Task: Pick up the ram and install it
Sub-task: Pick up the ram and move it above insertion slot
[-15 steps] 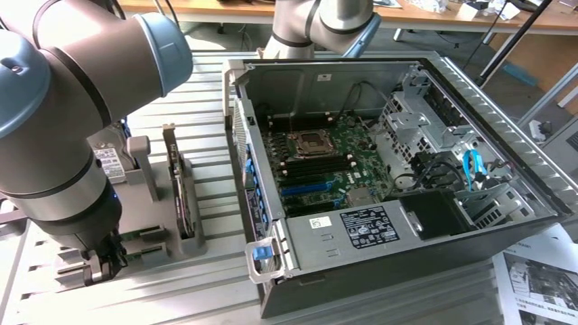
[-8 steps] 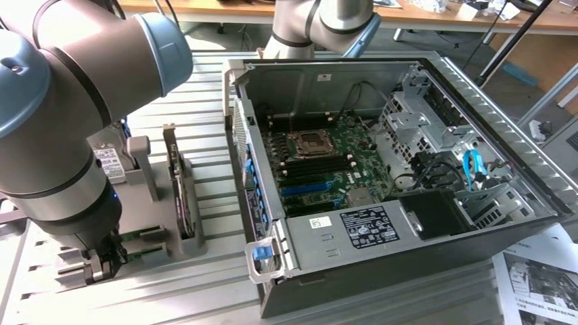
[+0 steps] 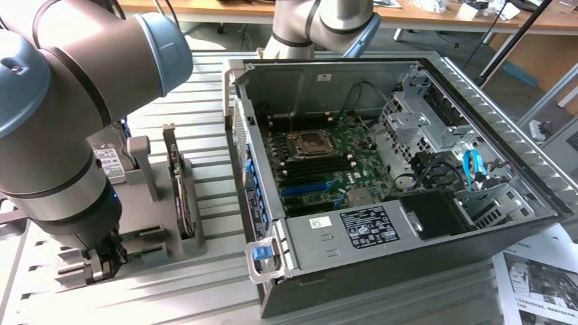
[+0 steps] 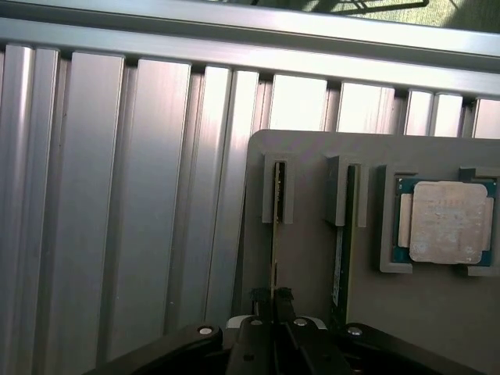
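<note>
The ram [image 4: 275, 234] is a thin green stick seen edge-on, standing in a slot of the grey holder [image 4: 312, 156]. My gripper [image 4: 270, 297] is shut on its near end, one dark fingertip on each side of the board. A second green stick [image 4: 339, 262] stands in the neighbouring slot, untouched. In the exterior view my gripper [image 3: 101, 263] hangs low over the grey stand at that view's left, well away from the open computer case [image 3: 470, 88]. The green motherboard [image 3: 329, 162] lies inside the case.
A square silver processor [image 4: 445, 223] lies in a recess of the holder beside the sticks. A dark expansion card [image 3: 179, 193] stands upright in the stand. The ribbed metal table [image 4: 117, 195] runs around the holder. A printed sheet [image 3: 542, 284] lies at the exterior view's lower right.
</note>
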Motion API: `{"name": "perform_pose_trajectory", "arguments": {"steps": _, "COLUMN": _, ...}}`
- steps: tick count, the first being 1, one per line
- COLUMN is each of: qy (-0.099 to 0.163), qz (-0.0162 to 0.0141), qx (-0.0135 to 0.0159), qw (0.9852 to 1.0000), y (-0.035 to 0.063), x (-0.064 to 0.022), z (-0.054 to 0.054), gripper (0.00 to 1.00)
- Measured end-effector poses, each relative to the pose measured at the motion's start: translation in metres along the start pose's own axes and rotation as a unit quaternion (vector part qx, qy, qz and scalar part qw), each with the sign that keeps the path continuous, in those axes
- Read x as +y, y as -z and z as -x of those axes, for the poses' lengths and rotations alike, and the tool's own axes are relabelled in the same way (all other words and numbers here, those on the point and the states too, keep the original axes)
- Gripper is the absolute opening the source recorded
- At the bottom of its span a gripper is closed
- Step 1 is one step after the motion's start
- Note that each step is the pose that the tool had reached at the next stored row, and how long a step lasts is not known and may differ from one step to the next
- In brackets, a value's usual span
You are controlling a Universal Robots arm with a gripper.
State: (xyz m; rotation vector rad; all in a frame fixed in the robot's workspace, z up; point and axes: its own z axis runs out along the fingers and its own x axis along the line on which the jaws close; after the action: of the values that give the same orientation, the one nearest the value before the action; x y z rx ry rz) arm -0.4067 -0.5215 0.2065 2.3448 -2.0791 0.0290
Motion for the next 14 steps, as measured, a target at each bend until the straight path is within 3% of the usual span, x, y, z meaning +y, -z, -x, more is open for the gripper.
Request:
{"name": "perform_pose_trajectory", "arguments": {"steps": 7, "qy": 0.0, "qz": -0.0001, "qx": -0.0001, "qw": 1.0, "y": 0.0002, "x": 0.0, "z": 0.0, "gripper": 0.13}}
{"name": "perform_pose_trajectory", "arguments": {"steps": 14, "qy": 0.0, "qz": 0.0, "qx": 0.0002, "qw": 1.0, "y": 0.008, "x": -0.0001, "z": -0.0002, "gripper": 0.13}}
